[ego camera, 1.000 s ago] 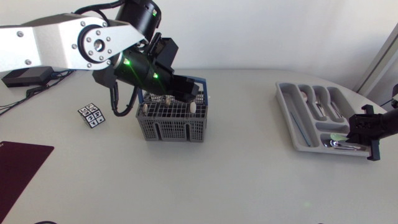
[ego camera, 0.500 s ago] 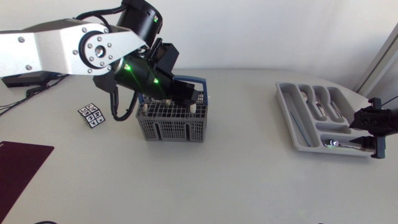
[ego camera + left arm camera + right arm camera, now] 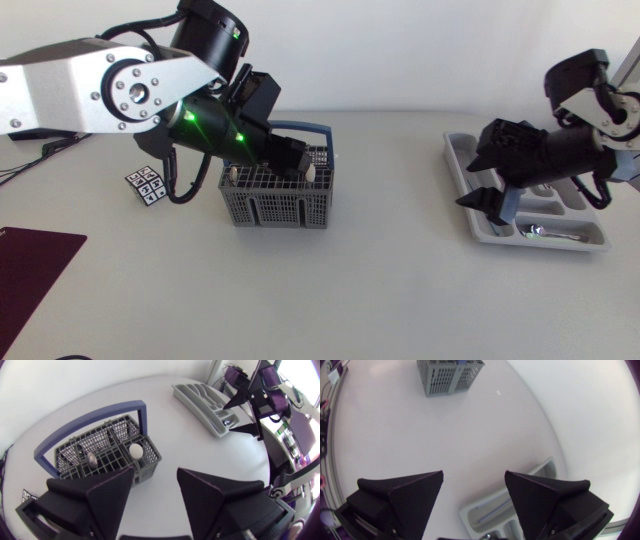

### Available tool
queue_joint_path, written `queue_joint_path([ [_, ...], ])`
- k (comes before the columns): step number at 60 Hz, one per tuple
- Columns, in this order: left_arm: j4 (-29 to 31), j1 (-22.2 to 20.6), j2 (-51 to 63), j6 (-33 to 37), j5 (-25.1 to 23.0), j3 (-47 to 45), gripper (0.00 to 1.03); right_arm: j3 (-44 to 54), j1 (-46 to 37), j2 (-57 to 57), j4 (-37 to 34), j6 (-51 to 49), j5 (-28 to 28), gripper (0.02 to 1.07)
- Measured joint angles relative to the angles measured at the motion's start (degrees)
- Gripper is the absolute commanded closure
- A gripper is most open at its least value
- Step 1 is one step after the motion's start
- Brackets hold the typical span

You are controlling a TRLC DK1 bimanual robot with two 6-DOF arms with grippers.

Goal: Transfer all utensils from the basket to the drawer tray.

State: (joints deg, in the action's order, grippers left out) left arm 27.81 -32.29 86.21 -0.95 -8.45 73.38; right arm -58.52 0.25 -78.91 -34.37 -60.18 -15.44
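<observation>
– So, on the table, where does the basket sit?
– Right under my left gripper, whose fingers are spread apart, gripping nothing.
– And the drawer tray?
– At three o'clock from the basket, beneath my right gripper, spread apart too.
– What else?
– A dark red mat at eight o'clock of the basket, a patterned cube at nine; a white-tipped utensil and a metal one stand in its cells.

Left gripper covers the rear compartments of the basket in head view. The utensil ends inside are too small to identify. Right gripper blocks the middle of the tray.
</observation>
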Motion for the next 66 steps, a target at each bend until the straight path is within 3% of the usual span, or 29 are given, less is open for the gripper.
queue_joint_path([
  [9, -1.64, 1.6, -0.59, 2.14, 0.0, -2.01, 0.42, -2.6, 10.21, -0.15, -0.11, 17.42, 0.04, 0.17],
  [28, -4.42, 4.31, -4.13, 5.7, 0.2, -7.89, 0.42, -13.86, 23.19, -10.47, 1.03, 40.7, -2.47, 0.2],
  [44, -8.85, 6.36, -7.37, 7.74, 0.2, -13.07, 0.42, -18.69, 27.17, -19.3, 6.8, 51.76, -3.85, 0.44],
  [66, -12.83, 6.75, -8.24, 9.84, -0.07, -17.38, 0.42, -22.16, 28.72, -25.53, 12.0, 59.52, -2.38, 0.53],
])
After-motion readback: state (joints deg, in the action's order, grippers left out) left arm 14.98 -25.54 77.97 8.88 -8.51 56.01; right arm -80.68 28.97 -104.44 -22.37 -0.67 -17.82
